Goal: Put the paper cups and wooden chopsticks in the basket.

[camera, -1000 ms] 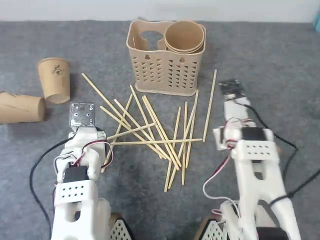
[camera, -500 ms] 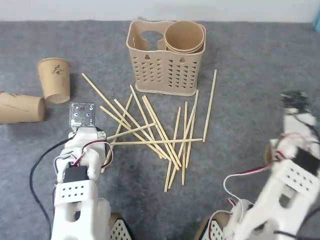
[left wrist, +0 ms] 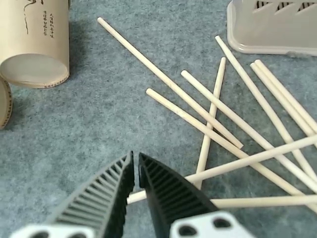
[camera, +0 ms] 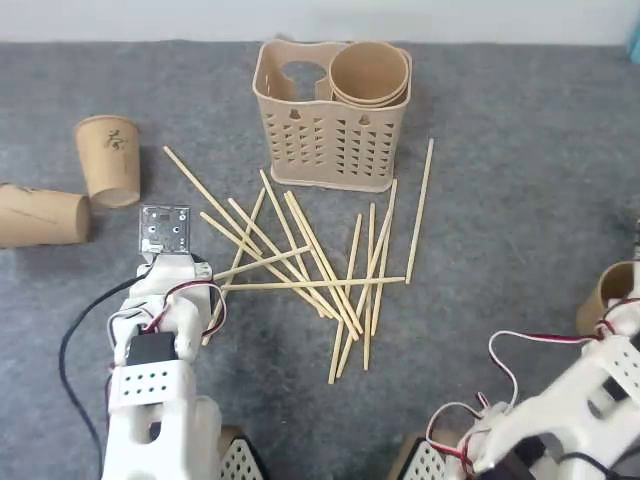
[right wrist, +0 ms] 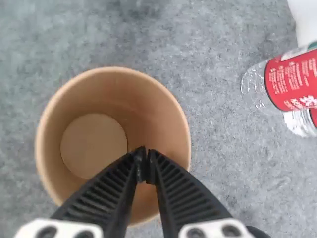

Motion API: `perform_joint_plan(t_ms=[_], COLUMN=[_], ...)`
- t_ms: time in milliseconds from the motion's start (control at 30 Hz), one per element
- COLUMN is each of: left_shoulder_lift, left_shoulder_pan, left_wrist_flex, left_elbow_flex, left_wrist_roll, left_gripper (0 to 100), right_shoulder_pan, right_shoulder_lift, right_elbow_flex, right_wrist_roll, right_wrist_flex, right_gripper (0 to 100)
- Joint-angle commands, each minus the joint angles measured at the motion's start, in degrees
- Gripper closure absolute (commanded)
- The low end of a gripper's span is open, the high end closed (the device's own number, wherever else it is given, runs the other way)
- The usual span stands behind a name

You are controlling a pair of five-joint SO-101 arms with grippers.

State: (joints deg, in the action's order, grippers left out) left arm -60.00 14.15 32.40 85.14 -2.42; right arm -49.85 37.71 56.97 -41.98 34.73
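The tan basket (camera: 325,135) stands at the back centre with a stack of paper cups (camera: 369,72) nested in it. Several wooden chopsticks (camera: 320,262) lie crossed on the grey carpet in front of it. Two more paper cups sit far left, one printed (camera: 108,160) and one on its side (camera: 40,215). My left gripper (camera: 164,222) is shut and holds nothing, its tips (left wrist: 136,159) just short of the chopsticks (left wrist: 208,119) and near the printed cup (left wrist: 34,44). My right gripper (right wrist: 143,154) is shut, hanging over the mouth of an upright paper cup (right wrist: 94,139) at the table's right edge (camera: 606,296).
A plastic bottle with a red label (right wrist: 292,89) lies on the carpet close to the right-hand cup. A corner of the basket (left wrist: 272,25) shows beyond the chopsticks in the left wrist view. The right arm's body (camera: 570,410) and its cables fill the lower right.
The right arm swung from the middle right of the table out to the far right edge, ending over the upright cup. The left arm stayed where it was.
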Motion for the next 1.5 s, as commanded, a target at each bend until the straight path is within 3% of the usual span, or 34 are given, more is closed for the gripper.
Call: perform_joint_plan(t_ms=[0,267,500,1100,1200,1367,1467], left_shoulder_lift=[-0.18,0.0,0.09,0.09,0.09,0.09,0.09], left_shoulder_pan=[0.0,-0.09,-0.09,-0.09,-0.09,-0.09,-0.09], left_wrist_flex=[-1.23,-1.32,-1.23,-1.14,-1.14,-1.14,-1.14], left_elbow_flex=[-1.63,-1.63,-1.63,-1.54,-1.54,-1.54,-1.54], left_wrist_roll=[-0.53,-0.53,-0.18,-0.18,-0.18,-0.18,-0.18], left_gripper=[99,98,86,86,86,86,86], right_shoulder_pan=[0.66,-0.75,-2.77,-2.77,-2.59,-2.59,-2.15], right_shoulder_lift=[0.31,0.22,-1.89,-24.4,-24.66,-25.27,-25.36], right_elbow_flex=[-9.32,-22.95,-19.34,-21.1,-24.26,-31.82,-38.51], right_wrist_roll=[4.66,7.47,7.38,4.31,4.31,4.48,9.49], right_wrist_flex=[3.21,19.47,14.9,8.48,10.33,15.43,21.67], right_gripper=[90.2,89.7,89.7,91.4,99.8,99.1,99.1])
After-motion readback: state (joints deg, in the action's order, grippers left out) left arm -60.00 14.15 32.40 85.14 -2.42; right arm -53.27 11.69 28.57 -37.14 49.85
